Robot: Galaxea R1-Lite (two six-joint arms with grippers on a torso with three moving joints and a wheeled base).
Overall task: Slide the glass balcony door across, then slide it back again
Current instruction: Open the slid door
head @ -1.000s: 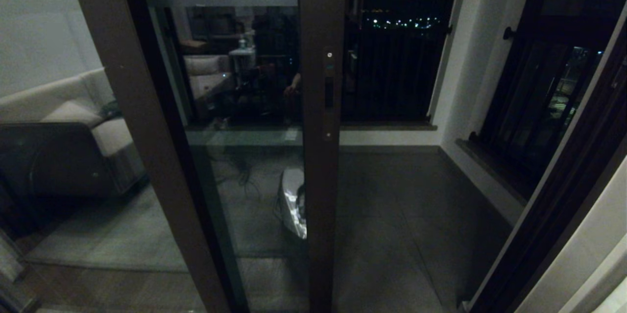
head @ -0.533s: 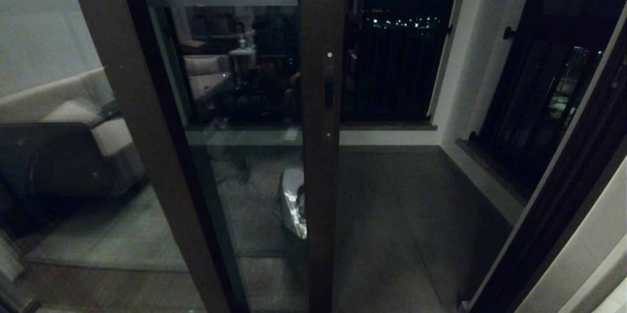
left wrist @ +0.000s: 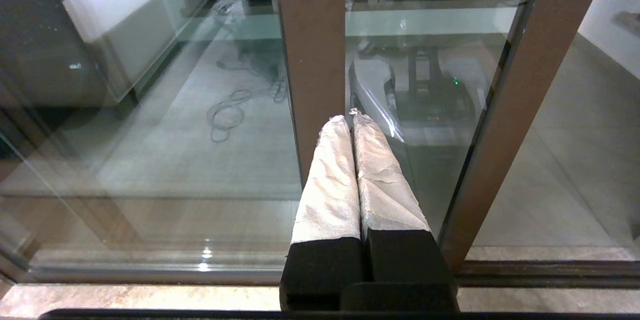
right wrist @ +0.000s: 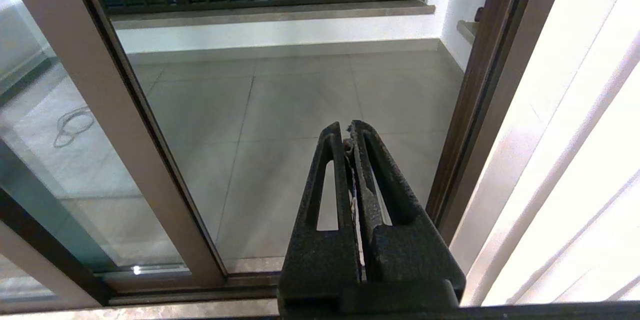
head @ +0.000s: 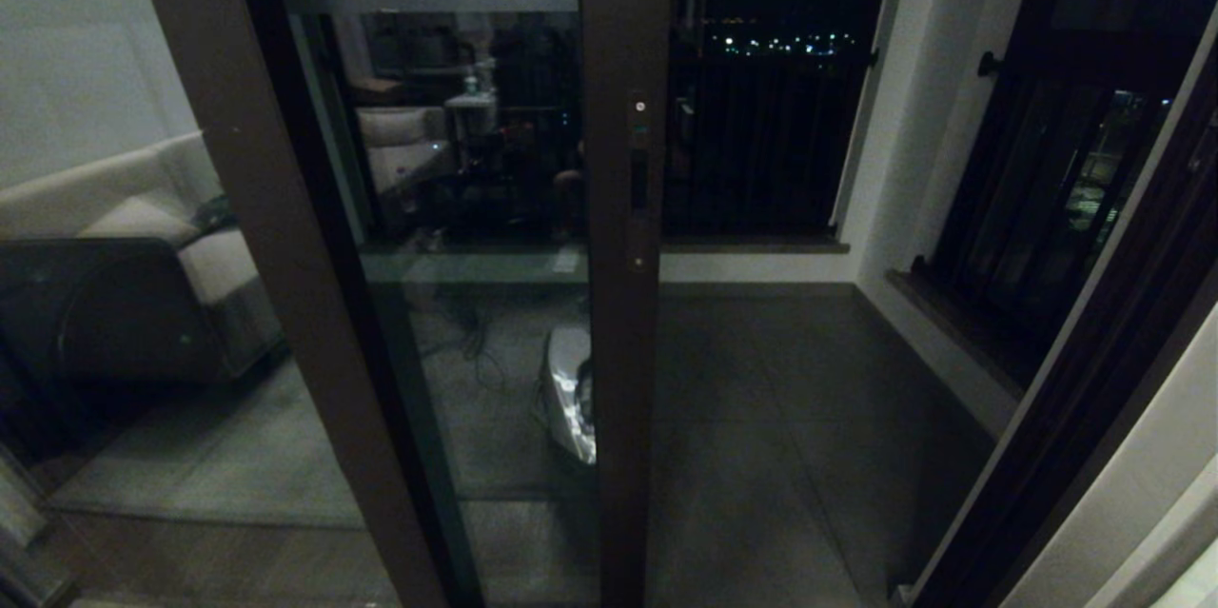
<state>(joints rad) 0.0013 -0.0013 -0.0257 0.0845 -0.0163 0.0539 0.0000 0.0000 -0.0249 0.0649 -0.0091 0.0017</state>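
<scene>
The door [head: 623,208] is stood partly open and untouched. Both pincers, left [left wrist: 352,118] and right [right wrist: 347,129], are closed, empty. Its handle [head: 638,180] must be reached next.

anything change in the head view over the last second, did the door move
Nothing visibly changed. The glass balcony door stands in the same place, partly across the opening, with its recessed handle untouched. Neither arm shows in the head view. In the wrist views the left tool and the right tool are both shut, holding nothing and clear of the door.
</scene>
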